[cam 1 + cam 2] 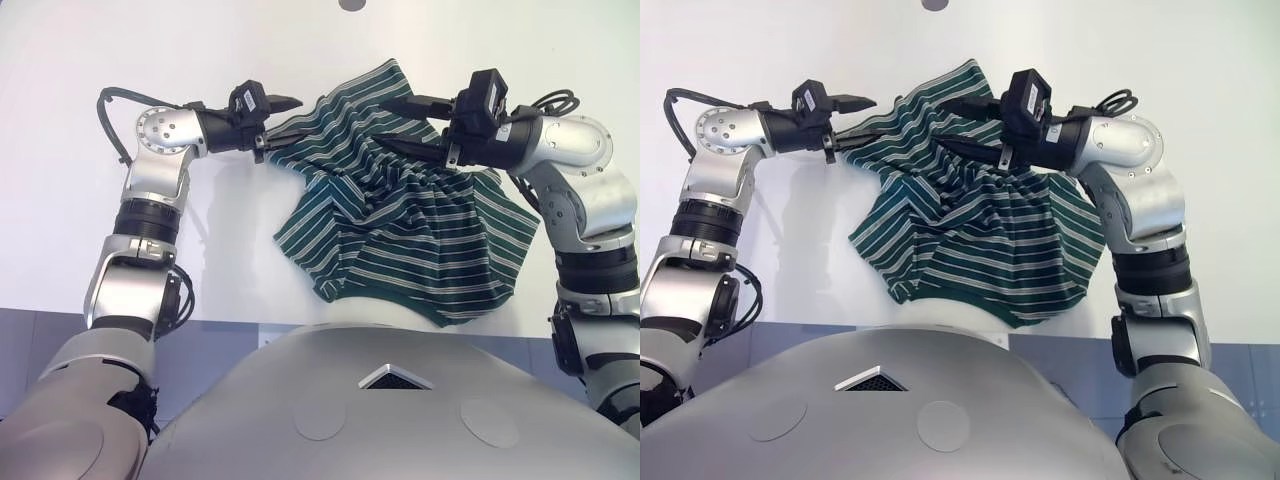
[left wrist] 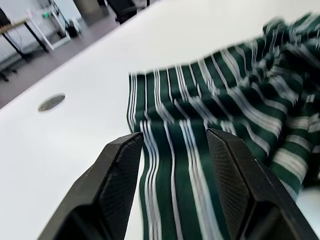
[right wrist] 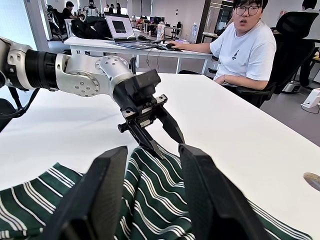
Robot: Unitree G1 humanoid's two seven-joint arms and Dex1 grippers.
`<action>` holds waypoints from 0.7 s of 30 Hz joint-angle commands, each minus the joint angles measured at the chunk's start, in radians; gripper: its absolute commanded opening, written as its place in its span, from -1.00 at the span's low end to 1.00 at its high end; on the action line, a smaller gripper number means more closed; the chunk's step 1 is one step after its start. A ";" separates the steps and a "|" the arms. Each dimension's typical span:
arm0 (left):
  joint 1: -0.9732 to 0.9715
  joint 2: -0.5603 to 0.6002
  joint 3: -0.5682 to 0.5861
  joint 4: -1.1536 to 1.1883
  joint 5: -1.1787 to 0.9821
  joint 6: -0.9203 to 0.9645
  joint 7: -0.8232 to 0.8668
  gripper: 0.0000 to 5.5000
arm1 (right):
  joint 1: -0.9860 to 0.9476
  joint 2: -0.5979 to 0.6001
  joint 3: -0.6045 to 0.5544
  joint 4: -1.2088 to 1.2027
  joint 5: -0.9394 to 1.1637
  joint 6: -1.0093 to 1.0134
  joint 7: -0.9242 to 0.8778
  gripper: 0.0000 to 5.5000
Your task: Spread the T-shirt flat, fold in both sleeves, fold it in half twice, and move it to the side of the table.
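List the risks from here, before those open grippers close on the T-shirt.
1. The T-shirt lies crumpled in overlapping folds. The open left gripper and right gripper sit at its far side and may pinch several layers, so pulling apart would likely leave creases rather than flatten it.
2. Its near hem reaches the front edge of the table; a tug toward the robot might slide it off.

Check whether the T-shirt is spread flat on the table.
No, the T-shirt lies bunched in creased folds on the table.
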 commanded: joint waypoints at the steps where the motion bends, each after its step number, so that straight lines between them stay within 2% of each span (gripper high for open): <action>1: -0.082 0.070 -0.076 0.217 0.205 -0.080 0.123 -0.15 | 0.031 -0.011 -0.010 -0.041 0.018 0.020 0.009 -0.31; 3: -0.169 0.114 -0.149 0.358 0.358 -0.065 0.258 -0.15 | 0.033 -0.006 -0.010 -0.039 0.011 0.018 0.004 -0.31; 6: -0.308 0.131 -0.201 0.516 0.479 -0.003 0.463 -0.15 | 0.036 0.006 -0.007 -0.033 0.001 0.014 -0.008 -0.31; 11: -0.480 0.087 -0.124 0.677 0.493 0.006 0.914 -0.15 | 0.031 0.037 0.019 0.020 -0.062 -0.027 -0.047 -0.31; 14: -0.517 0.056 0.000 0.690 0.380 -0.083 0.945 -0.15 | 0.020 0.020 0.099 0.131 -0.250 -0.140 -0.085 -0.31; 17: -0.552 0.032 0.154 0.684 0.224 -0.128 0.864 -0.15 | -0.005 -0.037 0.196 0.318 -0.514 -0.262 -0.173 -0.31; 19: -0.567 0.029 0.234 0.671 0.143 -0.142 0.809 -0.15 | 0.008 -0.118 0.235 0.374 -0.614 -0.302 -0.137 -0.31; 21: -0.565 0.032 0.276 0.647 0.096 -0.148 0.752 -0.15 | 0.056 -0.199 0.239 0.311 -0.584 -0.332 -0.025 -0.31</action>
